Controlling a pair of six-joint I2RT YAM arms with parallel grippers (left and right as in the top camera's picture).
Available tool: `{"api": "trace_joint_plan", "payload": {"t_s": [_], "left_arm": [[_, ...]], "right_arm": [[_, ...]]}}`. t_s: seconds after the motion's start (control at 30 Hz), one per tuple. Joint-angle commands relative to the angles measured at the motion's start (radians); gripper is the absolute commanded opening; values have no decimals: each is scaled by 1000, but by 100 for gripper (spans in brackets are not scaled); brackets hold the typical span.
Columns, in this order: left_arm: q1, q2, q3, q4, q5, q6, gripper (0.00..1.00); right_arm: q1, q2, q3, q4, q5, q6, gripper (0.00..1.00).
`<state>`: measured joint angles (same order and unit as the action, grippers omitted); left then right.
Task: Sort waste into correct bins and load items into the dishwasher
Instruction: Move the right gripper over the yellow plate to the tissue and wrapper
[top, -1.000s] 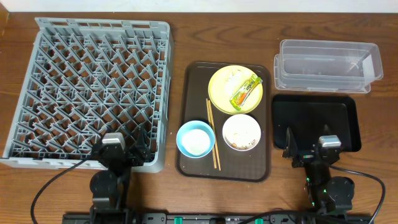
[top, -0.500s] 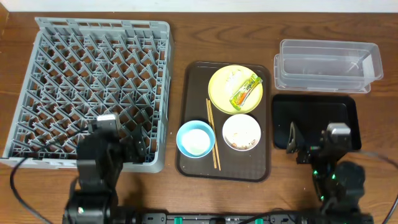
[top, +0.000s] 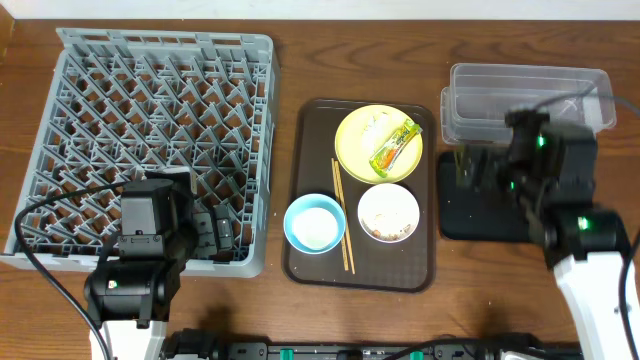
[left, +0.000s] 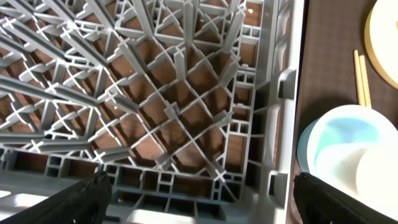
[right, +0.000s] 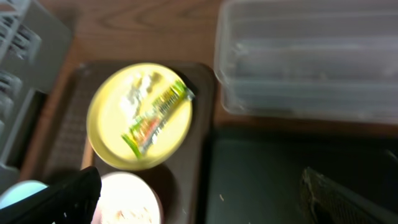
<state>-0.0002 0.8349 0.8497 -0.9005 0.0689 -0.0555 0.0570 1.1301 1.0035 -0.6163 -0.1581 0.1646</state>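
On the wooden table (top: 360, 60), at its left, a large square grey plastic dish rack (top: 160, 110) with upright pegs is set. At centre a brown rectangular serving tray (top: 385, 265) is laid, bearing all the tableware. At far right a clear, deep rectangular plastic tub (top: 480, 100) is placed. Just in front of it lies a shallow black rectangular tray (top: 465, 215), partly covered by the right arm.

- Left gripper (left: 205, 205): fingers spread wide, nothing between them, held over the rack's near right corner.
- Right gripper (right: 199, 199): fingers spread wide, nothing held, above the black tray's left edge.
- Round yellow plate (top: 352, 150): at the serving tray's far end.
- Light blue bowl (top: 298, 208): near left, a small white cup (top: 314, 226) apparently seated inside.
- Cream-white bowl (top: 388, 200): near right, holding beige rice-like scraps (top: 385, 230).
- Thin wooden chopsticks (top: 343, 215): laid between the bowls.
- Green-and-yellow snack wrapper (top: 394, 146) and small crumpled white tissue (top: 372, 124): on the plate.
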Motion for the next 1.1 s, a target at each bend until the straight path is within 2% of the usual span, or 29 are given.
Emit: {"api": "trace_joint_plan", "payload": {"t_s": [0.0, 0.1, 0.17, 0.37, 0.53, 0.87, 1.07], "left_arm": [[3, -2, 26, -14, 3, -13, 95], [3, -2, 26, -15, 2, -13, 95], [3, -2, 26, -14, 3, -13, 95], [3, -2, 26, -15, 2, -13, 95], [3, -2, 26, -16, 2, -13, 95], [3, -1, 26, -16, 2, -13, 95], [3, 0, 26, -16, 2, -13, 95]], "right_arm": [[8, 66, 41, 47, -172, 32, 99], [16, 119, 41, 155, -300, 41, 99], [43, 154, 42, 193, -254, 76, 99], [241, 244, 69, 204, 73, 103, 99], [380, 338, 92, 215, 389, 259, 99], [422, 548, 92, 290, 416, 494, 91], [422, 654, 92, 367, 415, 538, 82]]}}
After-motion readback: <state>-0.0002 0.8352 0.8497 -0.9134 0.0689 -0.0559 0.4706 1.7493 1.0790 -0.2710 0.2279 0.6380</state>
